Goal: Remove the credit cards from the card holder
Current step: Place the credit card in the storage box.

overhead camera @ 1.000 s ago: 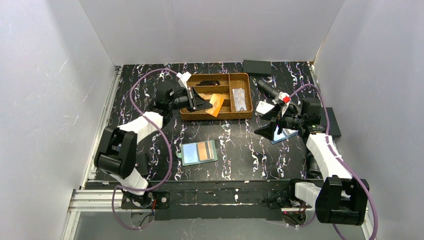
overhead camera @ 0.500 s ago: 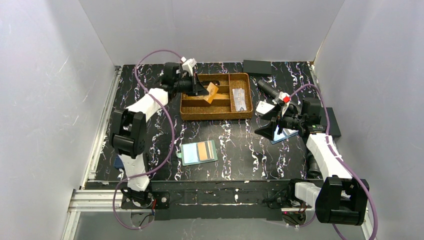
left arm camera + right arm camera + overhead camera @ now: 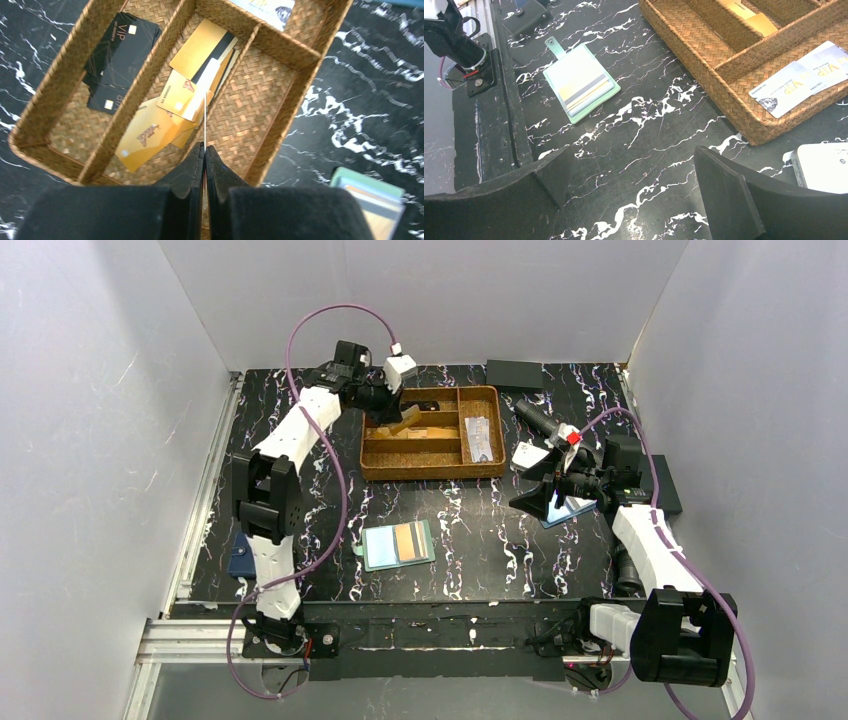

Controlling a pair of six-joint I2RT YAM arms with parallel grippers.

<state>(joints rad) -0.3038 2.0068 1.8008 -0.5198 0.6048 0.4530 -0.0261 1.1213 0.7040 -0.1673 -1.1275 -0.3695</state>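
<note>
left hand [image 3: 205, 148]: clamped on orange-gold credit card [image 3: 407, 421] above basket [image 3: 280, 46] | right hand [image 3: 630, 153]: wide apart, empty

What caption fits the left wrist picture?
Left pincer grips a thin card edge-on above the woven tray's gold cards.

"vip" stands on the black card [image 3: 123, 47] at the upper left of the left wrist view. it also stands on the pale card [image 3: 804, 77] at the right of the right wrist view. the smaller print is unreadable.
</note>
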